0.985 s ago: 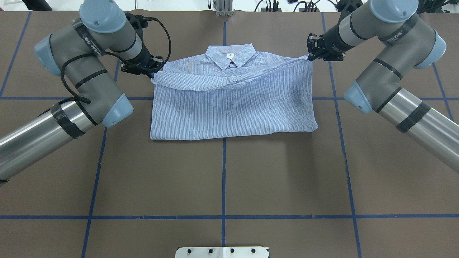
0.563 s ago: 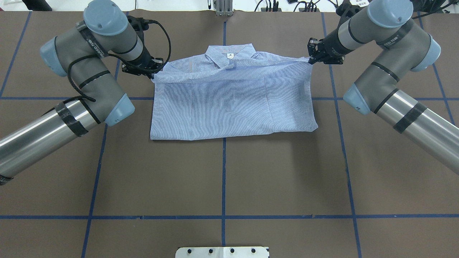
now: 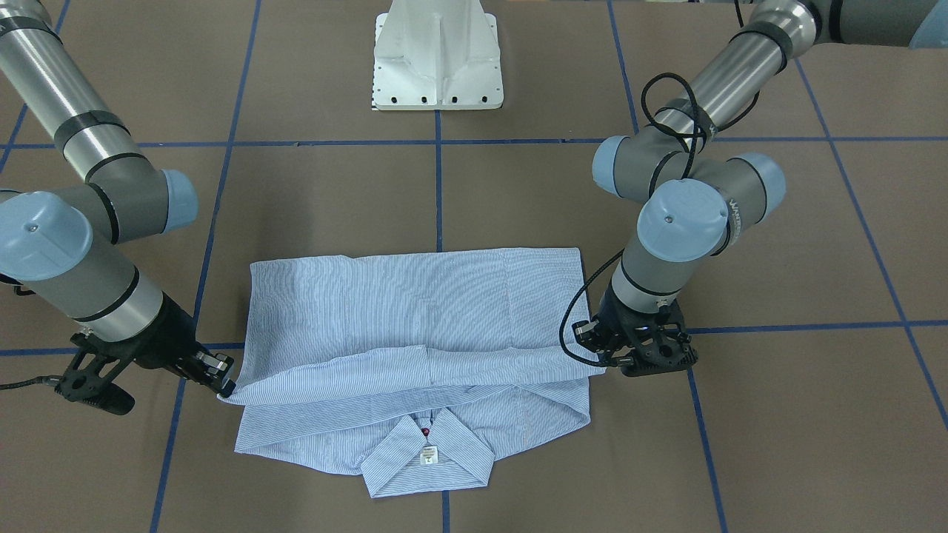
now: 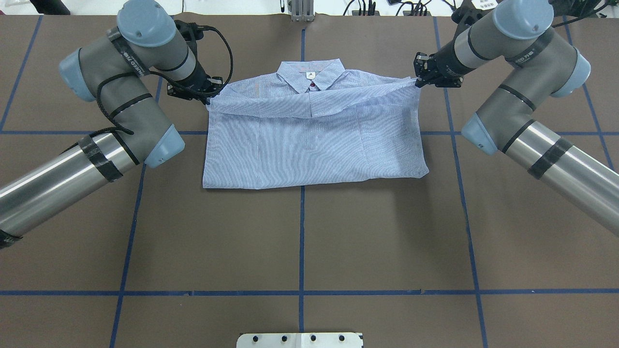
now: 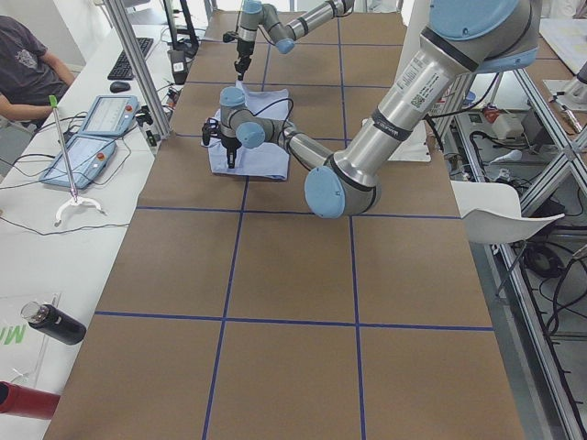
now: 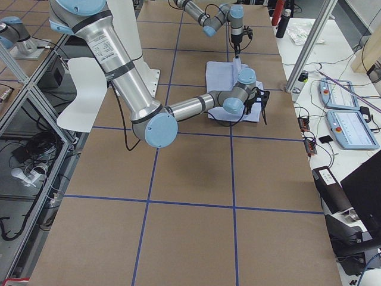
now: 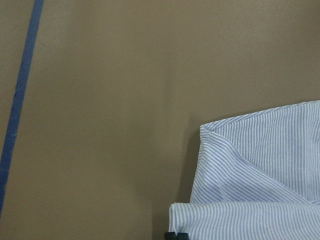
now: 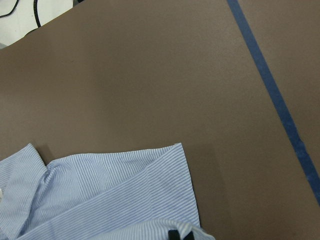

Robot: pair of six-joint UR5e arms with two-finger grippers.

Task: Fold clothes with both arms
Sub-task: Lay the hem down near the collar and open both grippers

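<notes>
The light blue striped shirt (image 4: pixel 309 154) lies folded on the brown table, its collar (image 4: pixel 312 75) at the far side. Its front layer is doubled back toward the collar, and the free edge hangs in a slack line just short of it. My left gripper (image 4: pixel 209 96) is shut on the left corner of that edge, and my right gripper (image 4: pixel 418 79) is shut on the right corner. Seen from the front, the held edge (image 3: pixel 415 366) sags between the left gripper (image 3: pixel 601 365) and the right gripper (image 3: pixel 226 389). Each wrist view shows striped cloth (image 7: pixel 260 185) (image 8: pixel 100 195) beneath it.
The white pedestal base (image 3: pixel 438 55) stands at the table's near middle. Blue tape lines (image 4: pixel 301 241) grid the brown surface. A side bench holds control tablets (image 6: pixel 351 125) and bottles, and a seated person (image 5: pixel 27 64) is at it.
The held edge first pulled taut over the collar, then eased back and sagged, so the collar shows again. Both grippers stayed shut on the corners and shifted only slightly.
</notes>
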